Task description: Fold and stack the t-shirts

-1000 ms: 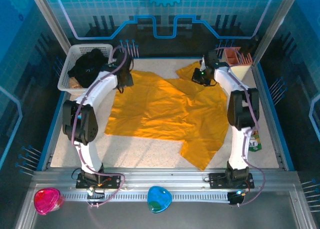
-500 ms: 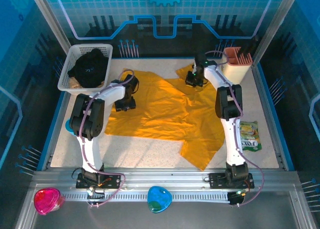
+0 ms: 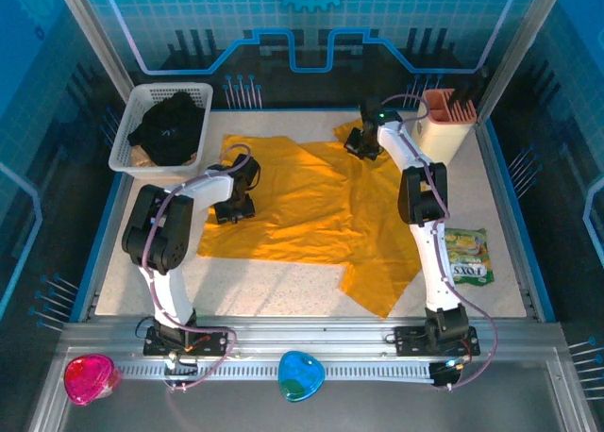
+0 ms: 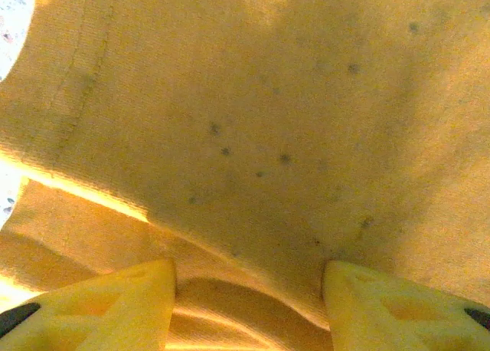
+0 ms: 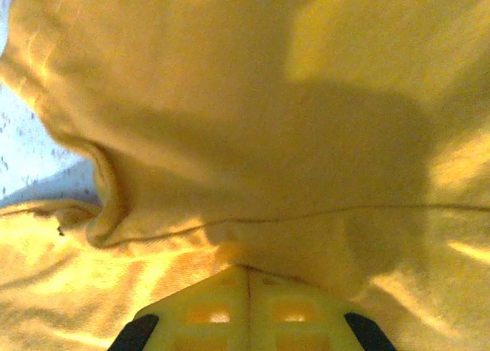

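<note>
Dropping from beside the white basket (image 3: pixel 121 144), where the black t-shirt (image 3: pixel 168 125) sits, the left jaws now rest on the left edge of the yellow t-shirt (image 3: pixel 311 206), which lies spread on the table (image 3: pixel 264 286). The left wrist view shows them half-spread over a fold. In the right wrist view, the right jaws are closed, seemingly pinching the far sleeve (image 5: pixel 230 175); folding looks ready to begin.

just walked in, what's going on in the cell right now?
Both arms are on a golden-yellow cloth t-shirt spread out on the table. The left gripper is down at the shirt's left edge, its jaws apart with cloth between them. The right gripper is shut at the far right sleeve. Cloth bunches at its tips, but a pinch is unclear. A black cloth t-shirt sits in the white plastic mesh basket. Nothing is folded or stacked yet.
</note>
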Controlling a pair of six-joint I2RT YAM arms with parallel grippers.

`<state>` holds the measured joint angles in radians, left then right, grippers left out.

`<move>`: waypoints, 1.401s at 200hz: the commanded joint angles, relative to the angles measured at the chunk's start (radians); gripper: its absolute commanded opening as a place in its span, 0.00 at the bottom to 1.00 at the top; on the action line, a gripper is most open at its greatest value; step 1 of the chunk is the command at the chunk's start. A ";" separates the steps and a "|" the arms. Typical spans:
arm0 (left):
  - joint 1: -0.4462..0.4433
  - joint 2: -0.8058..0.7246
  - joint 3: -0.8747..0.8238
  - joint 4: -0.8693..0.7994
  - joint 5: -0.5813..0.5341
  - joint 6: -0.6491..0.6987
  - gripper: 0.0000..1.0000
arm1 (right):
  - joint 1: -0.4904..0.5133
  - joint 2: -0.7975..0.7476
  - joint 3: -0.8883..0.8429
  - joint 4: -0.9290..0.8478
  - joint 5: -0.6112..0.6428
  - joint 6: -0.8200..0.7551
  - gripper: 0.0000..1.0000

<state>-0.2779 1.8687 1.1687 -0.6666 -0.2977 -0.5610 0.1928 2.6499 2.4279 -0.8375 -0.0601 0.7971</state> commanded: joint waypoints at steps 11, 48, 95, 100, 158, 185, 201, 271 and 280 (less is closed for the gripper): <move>-0.007 0.024 -0.019 -0.059 0.031 -0.021 0.55 | -0.050 0.071 -0.004 -0.035 0.052 0.057 0.00; -0.007 0.041 0.016 -0.065 0.034 -0.026 0.54 | -0.050 0.062 -0.006 -0.015 0.032 0.046 0.00; -0.010 -0.087 0.055 -0.110 0.000 -0.023 0.56 | -0.018 -0.149 -0.132 0.075 -0.088 -0.147 0.11; -0.010 -0.103 0.060 -0.115 -0.002 -0.021 0.56 | -0.012 -0.199 -0.171 0.090 -0.074 -0.166 0.14; -0.012 -0.173 0.079 -0.075 -0.024 -0.008 0.60 | 0.005 -0.658 -0.728 0.202 0.065 -0.224 0.17; -0.009 -0.054 0.159 -0.053 -0.022 0.004 0.58 | -0.032 -0.665 -0.831 0.215 0.054 -0.230 0.00; -0.007 0.002 0.188 -0.001 -0.011 -0.009 0.57 | -0.056 -0.614 -0.822 0.191 0.039 -0.235 0.00; 0.006 0.162 0.261 0.063 -0.006 -0.087 0.55 | -0.068 -0.510 -0.835 0.105 0.164 -0.236 0.00; 0.006 0.161 0.234 0.079 0.003 -0.102 0.56 | -0.069 -0.529 -0.872 0.102 0.196 -0.222 0.00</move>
<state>-0.2779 2.0193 1.4342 -0.6277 -0.3084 -0.6044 0.1242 2.1490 1.6104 -0.6785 0.0406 0.5568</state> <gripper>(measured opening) 0.556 0.057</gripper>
